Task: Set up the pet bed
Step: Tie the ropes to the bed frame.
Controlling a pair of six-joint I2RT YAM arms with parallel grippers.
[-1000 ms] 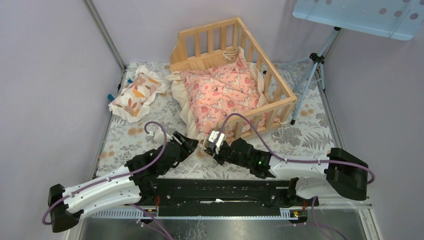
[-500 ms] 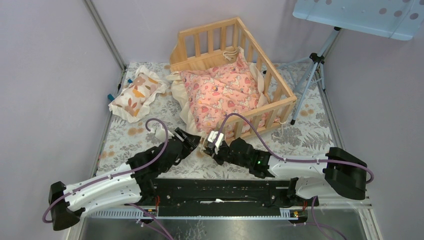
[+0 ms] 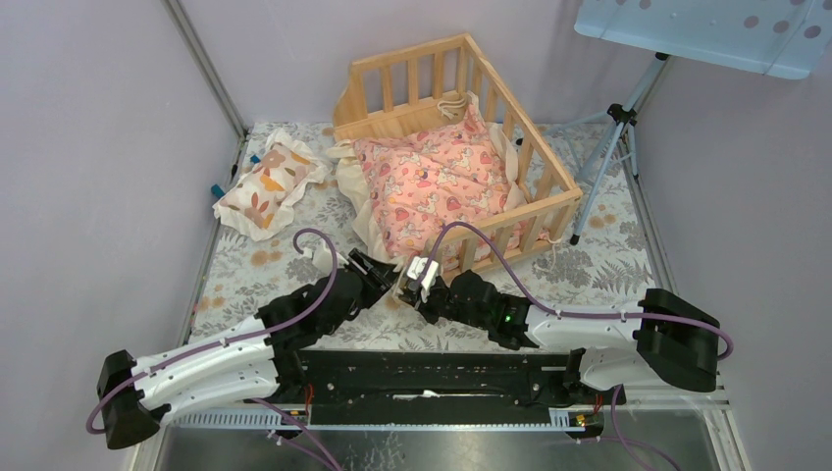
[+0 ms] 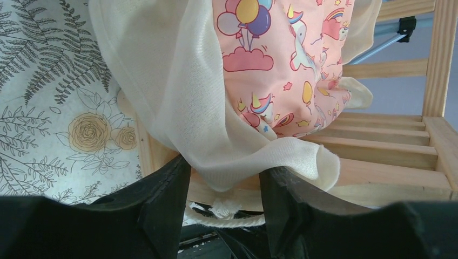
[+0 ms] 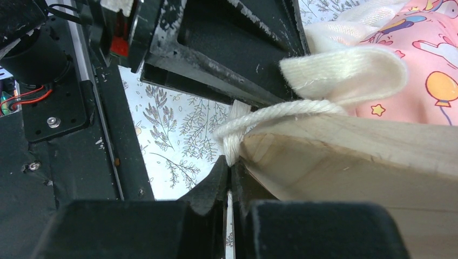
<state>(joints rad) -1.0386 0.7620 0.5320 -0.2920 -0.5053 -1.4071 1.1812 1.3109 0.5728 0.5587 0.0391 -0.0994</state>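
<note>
The pet bed, a light wood frame with slatted rails, stands at the back centre. A pink patterned cushion with a cream ruffle lies in it and spills over the open front-left side. My left gripper is open at the bed's near corner. In the left wrist view its jaws straddle the cream ruffle and the wooden edge. My right gripper is beside it. In the right wrist view it is shut on a white cord looped at the wood corner.
A small cream pillow with orange leaves lies at the left on the floral table cloth. A tripod under a light blue panel stands at the back right. A metal post runs along the left wall.
My left arm has moved forward and right, bringing its open jaws up to the cushion's ruffle at the bed corner. The right gripper has stayed shut on the cord.
</note>
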